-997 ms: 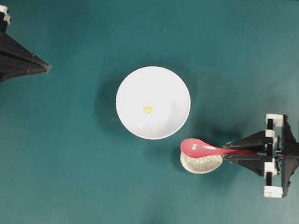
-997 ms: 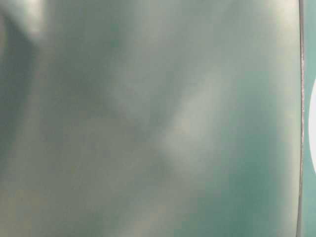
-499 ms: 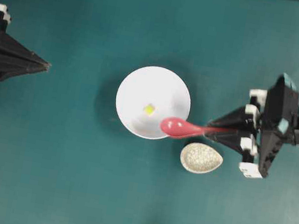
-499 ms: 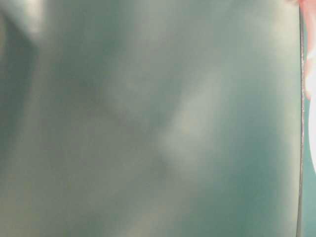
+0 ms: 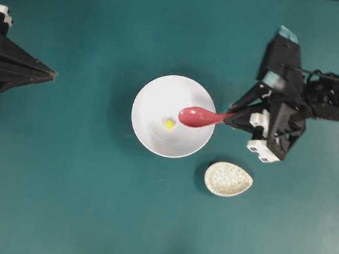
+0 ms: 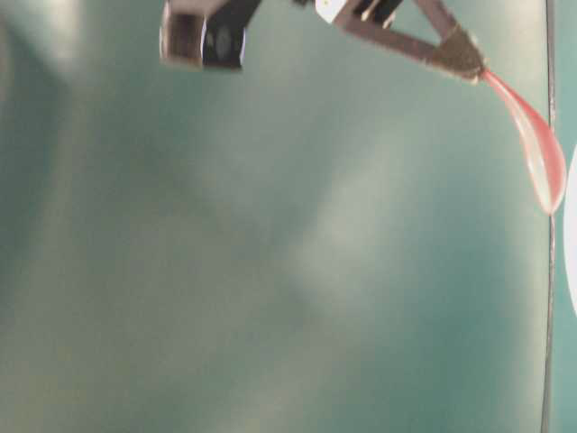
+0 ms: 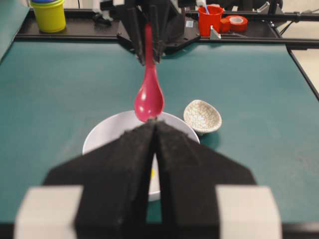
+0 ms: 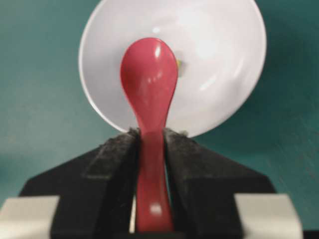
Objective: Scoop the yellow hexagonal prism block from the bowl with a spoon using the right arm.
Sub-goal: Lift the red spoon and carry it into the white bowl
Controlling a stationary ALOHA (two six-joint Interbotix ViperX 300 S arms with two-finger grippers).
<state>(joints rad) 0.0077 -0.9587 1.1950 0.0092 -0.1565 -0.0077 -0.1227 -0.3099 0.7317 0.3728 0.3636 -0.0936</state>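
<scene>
The white bowl [image 5: 154,99] stands mid-table with the tiny yellow block [image 5: 169,124] lying inside it. My right gripper [image 5: 229,118] is shut on the handle of the pink-red spoon [image 5: 197,116]. The spoon's head hangs over the right part of the bowl, just right of the block. In the right wrist view the spoon [image 8: 149,74] points into the bowl [image 8: 219,45], its handle pinched between the fingers [image 8: 119,149]. The block [image 8: 178,63] peeks out beside the spoon's head. My left gripper [image 5: 54,74] rests shut at the far left, apart from everything.
A small speckled egg-shaped dish [image 5: 228,179] sits just right of and below the bowl. In the left wrist view a yellow cup [image 7: 48,12], a red cup [image 7: 211,17] and a tape roll [image 7: 236,22] stand beyond the table's far edge.
My right arm has lifted the spoon off the speckled dish and carried it up and left over the bowl. The left arm has not moved.
</scene>
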